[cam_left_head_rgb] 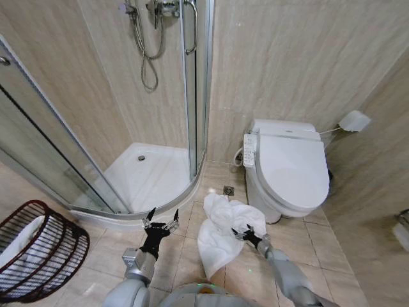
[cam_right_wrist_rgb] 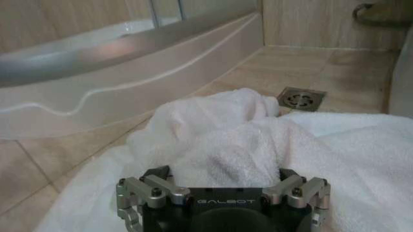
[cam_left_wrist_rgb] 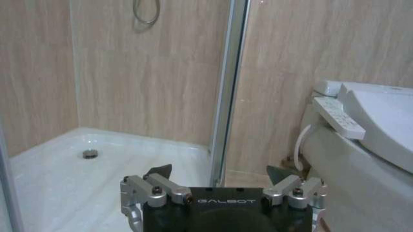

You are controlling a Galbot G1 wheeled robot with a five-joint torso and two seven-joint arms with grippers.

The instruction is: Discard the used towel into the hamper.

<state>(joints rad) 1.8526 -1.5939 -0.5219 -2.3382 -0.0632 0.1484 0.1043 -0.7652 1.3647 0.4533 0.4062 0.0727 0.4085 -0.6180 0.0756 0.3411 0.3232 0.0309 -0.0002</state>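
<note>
Right gripper at towel on floor; left gripper open and empty; hamper at far left.

Right gripper sits at the edge of the white towel, which lies crumpled on the tile floor in front of the robot; in the right wrist view the fingers are spread with towel bunched between them. Left gripper hovers over the floor just before the shower tray, fingers apart, holding nothing. Hamper stands well left of the towel. A floor drain lies beyond the towel, the toilet beyond to the right.
</note>
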